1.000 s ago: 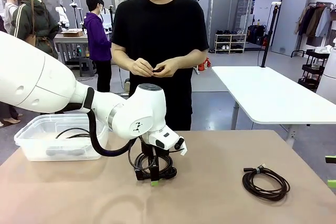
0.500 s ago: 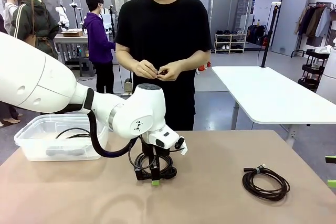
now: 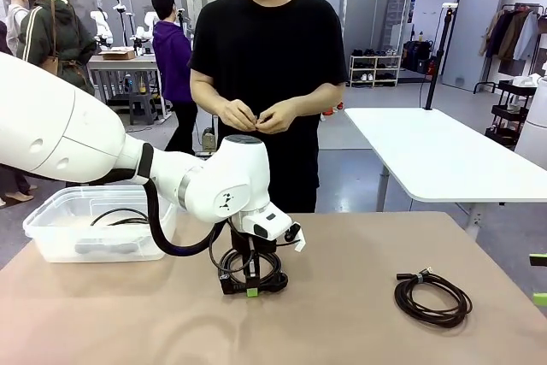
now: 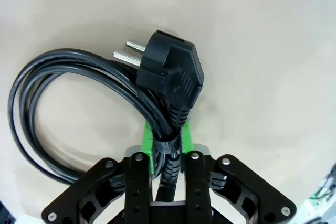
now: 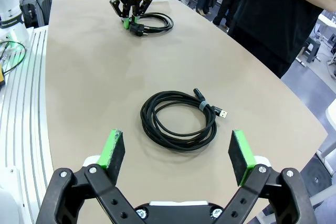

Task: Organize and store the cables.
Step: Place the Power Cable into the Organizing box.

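One coiled cable point(image 4: 173, 77) pinched in left claw point(image 4: 167, 142).

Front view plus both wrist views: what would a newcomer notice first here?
The left tool clamped on the strapped neck of a coiled power cord at the centre, its two-pin plug just ahead. Then the second coiled cable lying loose at the right of the table before the open right tool, and the clear bin at far left holding a cord.

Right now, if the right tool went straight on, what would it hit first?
Probably the coiled black cable lying on the table, centred ahead of the open right tool; depth is unclear, so maybe bare table first.
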Controlling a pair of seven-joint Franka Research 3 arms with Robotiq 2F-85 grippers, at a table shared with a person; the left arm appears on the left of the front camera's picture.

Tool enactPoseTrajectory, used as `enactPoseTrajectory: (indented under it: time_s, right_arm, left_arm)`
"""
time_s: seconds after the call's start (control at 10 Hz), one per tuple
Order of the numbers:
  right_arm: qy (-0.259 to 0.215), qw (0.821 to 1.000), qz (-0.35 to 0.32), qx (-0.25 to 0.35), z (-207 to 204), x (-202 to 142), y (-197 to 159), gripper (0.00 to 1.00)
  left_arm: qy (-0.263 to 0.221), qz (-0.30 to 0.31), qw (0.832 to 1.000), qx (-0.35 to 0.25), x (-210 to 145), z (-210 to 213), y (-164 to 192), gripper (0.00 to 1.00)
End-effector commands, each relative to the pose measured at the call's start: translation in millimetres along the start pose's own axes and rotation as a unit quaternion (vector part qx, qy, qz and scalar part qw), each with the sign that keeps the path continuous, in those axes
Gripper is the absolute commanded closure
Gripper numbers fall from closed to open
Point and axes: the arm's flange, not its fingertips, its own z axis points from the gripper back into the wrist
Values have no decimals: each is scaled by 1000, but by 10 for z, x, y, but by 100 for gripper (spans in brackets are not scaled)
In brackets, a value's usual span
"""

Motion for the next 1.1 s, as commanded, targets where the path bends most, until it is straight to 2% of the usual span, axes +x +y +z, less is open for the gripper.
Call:
enactPoseTrajectory:
  time_s: [0.0,0.3,0.5,1.0]
  right_arm:
    - [-4,1000,-3,-4,6,37,-7,0]
    - [-4,1000,-3,-4,6,37,-7,0]
    - [-4,1000,-3,-4,6,37,-7,0]
    - [-4,1000,-3,-4,6,37,-7,0]
  left_arm:
    - [-10,1,999,-31,-18,122,9,100]
    - [-20,-2,999,-46,-62,225,-2,100]
    - [-21,-2,999,-34,-135,386,-44,100]
    - [-43,-34,998,18,-506,1188,-243,100]
